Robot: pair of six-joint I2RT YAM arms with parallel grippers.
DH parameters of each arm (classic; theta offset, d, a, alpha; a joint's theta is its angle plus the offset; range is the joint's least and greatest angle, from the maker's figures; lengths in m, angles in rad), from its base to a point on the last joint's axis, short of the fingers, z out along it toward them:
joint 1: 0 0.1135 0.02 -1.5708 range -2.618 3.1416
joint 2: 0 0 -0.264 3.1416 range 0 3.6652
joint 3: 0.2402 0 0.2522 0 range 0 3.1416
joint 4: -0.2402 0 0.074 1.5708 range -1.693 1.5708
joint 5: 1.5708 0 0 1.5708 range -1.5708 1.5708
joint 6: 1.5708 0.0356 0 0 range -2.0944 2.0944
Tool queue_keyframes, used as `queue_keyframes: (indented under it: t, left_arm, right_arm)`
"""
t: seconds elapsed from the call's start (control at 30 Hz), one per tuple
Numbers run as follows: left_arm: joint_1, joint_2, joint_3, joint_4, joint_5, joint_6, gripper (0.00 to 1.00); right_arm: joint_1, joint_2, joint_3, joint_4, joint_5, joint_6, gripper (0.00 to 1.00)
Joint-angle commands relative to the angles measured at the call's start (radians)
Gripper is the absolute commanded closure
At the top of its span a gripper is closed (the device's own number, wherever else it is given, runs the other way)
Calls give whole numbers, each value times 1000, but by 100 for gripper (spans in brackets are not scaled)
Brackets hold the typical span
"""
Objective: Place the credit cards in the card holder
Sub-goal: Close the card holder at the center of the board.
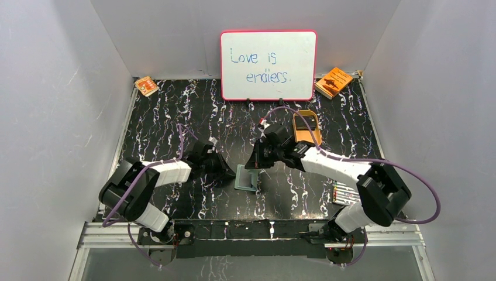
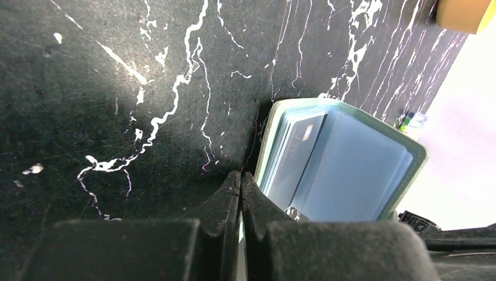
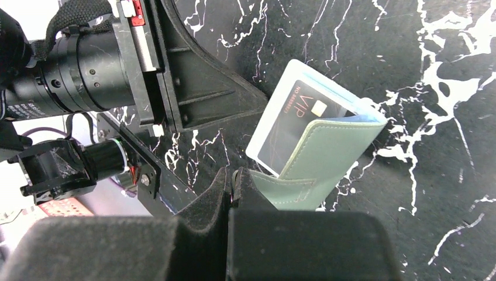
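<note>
Clamped together, my left gripper (image 2: 240, 181) pinches the card holder (image 2: 362, 164) by its near edge, a dark credit card (image 2: 295, 155) inside. At my right wrist, my right gripper (image 3: 232, 178) is closed on its grey-green flap. From above, the holder lies mid-table (image 1: 175, 117) between both arms.

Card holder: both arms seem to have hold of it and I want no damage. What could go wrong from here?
1. The left fingers and right fingers both pinch the card holder by thin edges; if the arms pull apart, an edge may slip free.
2. The right fingers hold only the green flap, so the holder could sag and the VIP card might slide out.
</note>
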Motion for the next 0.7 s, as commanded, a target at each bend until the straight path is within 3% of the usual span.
queue_keyframes:
  t: [0.0, 0.43, 0.47, 0.57, 0.67]
  left_arm:
    - [-5, 29, -52, -97, -26, 21, 100]
    - [-5, -16, -94, -153, -107, -1, 100]
    - [-5, -20, -93, -157, -112, 0, 100]
    - [-5, -29, -89, -172, -125, 1, 100]
    - [-5, -34, -83, -181, -136, 6, 100]
  right_arm:
    - [-1, 47, 38, 91, -53, 26, 100]
    - [2, 249, 126, 208, -162, 31, 100]
    - [4, 257, 138, 206, -176, 24, 97]
    - [10, 271, 176, 175, -206, -10, 61]
    - [19, 261, 215, 109, -198, -56, 41]
